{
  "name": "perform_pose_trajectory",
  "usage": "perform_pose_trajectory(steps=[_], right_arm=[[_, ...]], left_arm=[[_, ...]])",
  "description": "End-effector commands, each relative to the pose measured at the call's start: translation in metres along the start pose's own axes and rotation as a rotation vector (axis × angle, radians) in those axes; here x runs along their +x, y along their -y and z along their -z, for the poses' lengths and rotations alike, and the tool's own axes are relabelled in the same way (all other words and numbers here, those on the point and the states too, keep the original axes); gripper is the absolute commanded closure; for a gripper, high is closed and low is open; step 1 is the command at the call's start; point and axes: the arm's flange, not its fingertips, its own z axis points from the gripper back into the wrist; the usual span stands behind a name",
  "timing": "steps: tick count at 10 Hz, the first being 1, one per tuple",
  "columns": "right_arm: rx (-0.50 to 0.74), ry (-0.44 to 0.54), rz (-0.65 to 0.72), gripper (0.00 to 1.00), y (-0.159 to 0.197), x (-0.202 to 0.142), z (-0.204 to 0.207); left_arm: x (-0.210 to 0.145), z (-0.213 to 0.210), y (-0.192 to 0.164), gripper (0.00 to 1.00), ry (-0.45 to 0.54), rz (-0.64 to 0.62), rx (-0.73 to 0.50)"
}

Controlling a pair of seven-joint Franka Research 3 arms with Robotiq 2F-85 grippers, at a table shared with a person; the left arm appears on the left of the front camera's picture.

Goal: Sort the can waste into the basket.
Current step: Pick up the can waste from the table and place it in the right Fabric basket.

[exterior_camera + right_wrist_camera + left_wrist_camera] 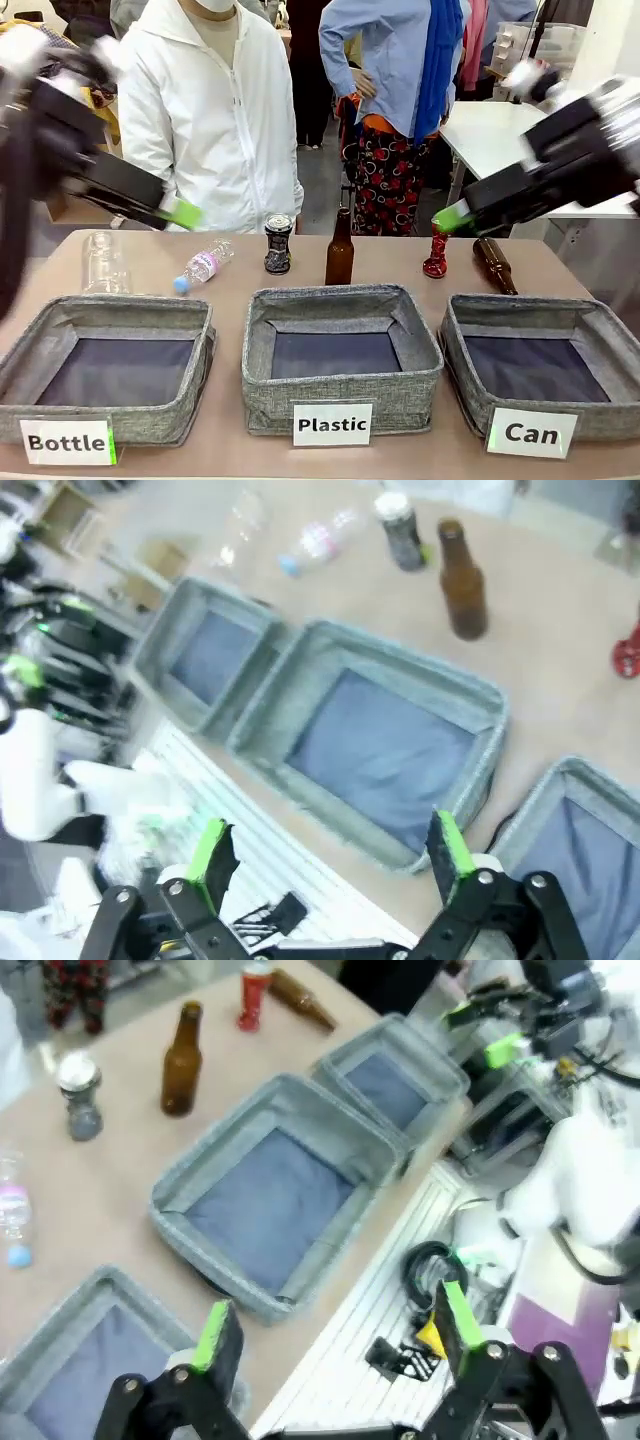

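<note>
- Left pincer point(335, 1325) spread wide, empty, high above the worktop point(400, 275) at its left end; probably kept up there to leave the row of waste clear.
- Right pincer point(330, 848) likewise wide, gripping nothing, hanging above the bins on the right.
- Along the near edge, three grey bins side by side, labels turned toward the robot for sorting: "Bottle" bin point(110, 303), "Plastic" bin point(335, 293), then the basket point(520, 302) marked "Can" at the right end, with nothing inside.
- Behind the bins, waste set out in a line in front of the person point(215, 120), seemingly within reach of either arm: jar point(105, 262), plastic bottle point(203, 265) on its side, dark can point(278, 243) upright, brown bottle point(340, 248) upright, red can point(436, 255) crushed but standing, second brown bottle point(494, 264) lying down.
- Nearest the basket: red can, best suited to the right arm. Dark can near the middle, open to either.
- Stage, by judgement: the very start, with no can gripped and both cans apart from the basket.
- Risk: crushed red can near the lying bottle, easy to tip or nudge.
</note>
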Motion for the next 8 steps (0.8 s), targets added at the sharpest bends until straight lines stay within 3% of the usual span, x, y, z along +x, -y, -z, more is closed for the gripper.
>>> perform_pose_trajectory(steps=[1, 4, 6, 8], right_arm=[[0.062, 0.146, 0.069, 0.00, 0.048, -0.041, -0.046], [0.197, 0.455, 0.376, 0.00, 0.147, -0.096, -0.100], [0.224, 0.532, 0.529, 0.00, 0.194, -0.124, -0.109], [0.167, 0.559, 0.682, 0.00, 0.225, -0.136, -0.106]], left_arm=[[-0.065, -0.055, -0.060, 0.00, 0.119, -0.121, -0.063], [-0.158, -0.108, -0.120, 0.00, 0.508, -0.384, -0.043], [-0.203, -0.114, -0.137, 0.00, 0.652, -0.558, 0.005], [-0.196, -0.104, -0.129, 0.00, 0.723, -0.581, 0.019]])
